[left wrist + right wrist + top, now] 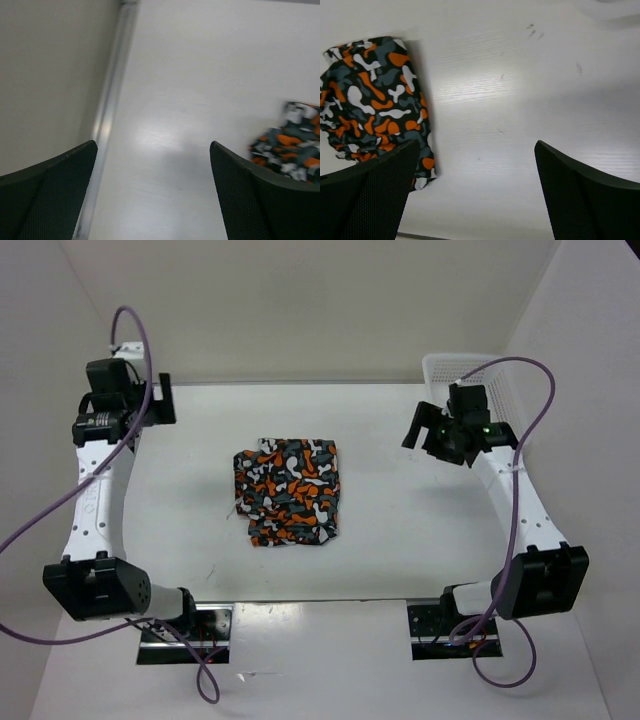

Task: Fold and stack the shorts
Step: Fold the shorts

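The shorts (287,492) lie folded into a small rectangle in the middle of the table, with an orange, black, grey and white print. They also show in the right wrist view (372,110) at the left and in the left wrist view (292,142) at the right edge. My left gripper (160,400) is open and empty, raised at the far left, well away from the shorts. My right gripper (420,430) is open and empty, raised to the right of the shorts. Nothing lies between either pair of fingers.
A white plastic mesh basket (440,368) stands at the back right corner, behind the right arm. White walls close the table at the back and both sides. A metal strip (107,115) runs along the table's left edge.
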